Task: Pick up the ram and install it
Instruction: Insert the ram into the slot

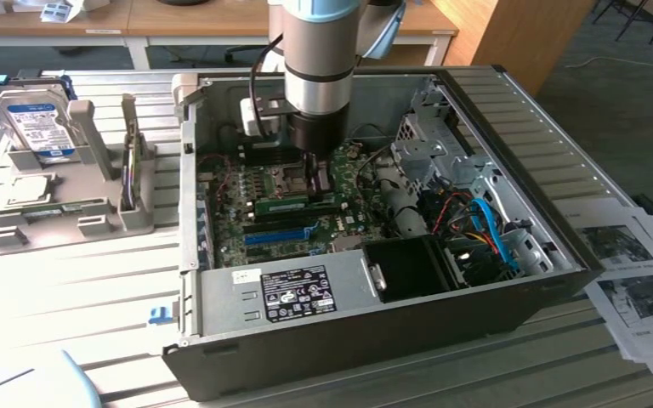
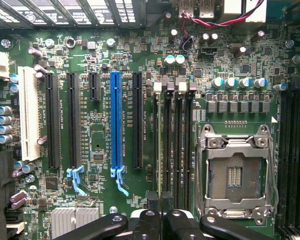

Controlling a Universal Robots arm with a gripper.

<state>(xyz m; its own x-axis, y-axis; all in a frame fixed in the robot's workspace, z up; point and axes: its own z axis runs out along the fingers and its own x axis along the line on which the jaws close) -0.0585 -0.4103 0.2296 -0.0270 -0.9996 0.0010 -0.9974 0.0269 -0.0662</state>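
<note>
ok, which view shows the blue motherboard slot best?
The wrist view. The blue slot is seen square-on along its full length, with its light blue latch at one end. In the exterior view the same slot is a short slanted strip deep inside the computer case.

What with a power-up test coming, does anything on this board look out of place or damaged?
The processor socket sits empty with its contacts bare, which is odd before a power-up. The memory stick looks level, and nothing else stands out.
</note>
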